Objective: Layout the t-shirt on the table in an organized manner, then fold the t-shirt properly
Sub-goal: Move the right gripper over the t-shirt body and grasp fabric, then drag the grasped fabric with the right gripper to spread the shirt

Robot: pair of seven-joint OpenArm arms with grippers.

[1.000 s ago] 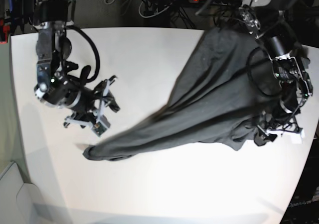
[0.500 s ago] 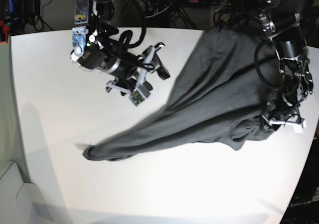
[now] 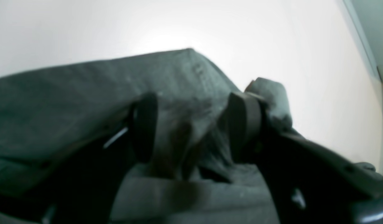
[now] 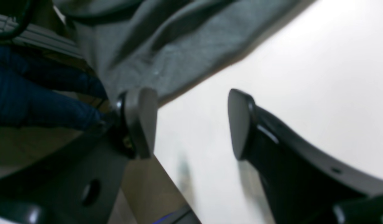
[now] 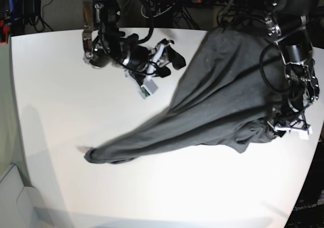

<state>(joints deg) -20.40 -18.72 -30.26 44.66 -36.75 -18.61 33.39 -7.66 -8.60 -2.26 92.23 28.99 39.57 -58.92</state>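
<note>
1. The t-shirt point(image 5: 223, 101) was spread in a long slanted shape on the white table point(image 5: 61, 116), wide at the far side and thin at the near end.
2. The left gripper point(image 5: 288, 129) was seen at the near side edge of the shirt, where the cloth was bunched up.
3. In the left wrist view, a fold of the shirt point(image 3: 185, 124) was seen between the two dark fingers point(image 3: 144, 127) of the left gripper point(image 3: 191, 127), and cloth was also heaped around and under them.
4. The cloth was not held by the left gripper, with its fingers apart over the thick fold.
5. Past those fingers, the rest of the shirt was seen stretched away over the table point(image 3: 303, 62).
6. The right gripper point(image 5: 169, 58) was seen above the far part of the table, just beside the wide end of the shirt.
7. In the right wrist view, the fingers point(image 4: 141, 121) of the right gripper point(image 4: 191, 123) were spread wide, and only bare table point(image 4: 303, 77) was seen between them.
8. Nothing was held by the right gripper.
9. The edge of the shirt point(image 4: 179, 53) was seen just ahead of one finger; whether it was touched could not be told.
</note>
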